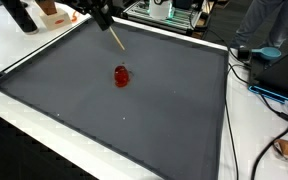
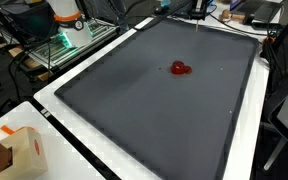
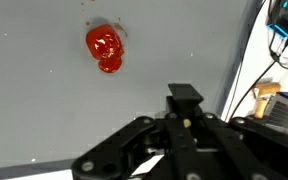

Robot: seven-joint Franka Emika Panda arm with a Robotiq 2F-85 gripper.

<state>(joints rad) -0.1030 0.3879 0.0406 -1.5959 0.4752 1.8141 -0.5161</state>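
Robot gripper [image 1: 102, 17], at the upper left of the frame in an exterior view, has its fingers [image 3: 185, 97] drawn narrow and clamped on a thin tan stick [image 1: 115, 39]. The stick's long axis slants from upper left to lower right, free end pointing down at the grey mat [image 1: 174, 110]. A red blob [image 1: 121, 76] lies on the mat, below the stick's tip in the frame and apart from it.

In the middle of an exterior view, a glossy red rounded object [image 1: 122, 76] lies on a plain dark grey flat mat [image 1: 164, 115] bordered by a white tabletop [image 1: 44, 122]. At the bottom of the wrist view is the matte black gripper [image 3: 185, 102].
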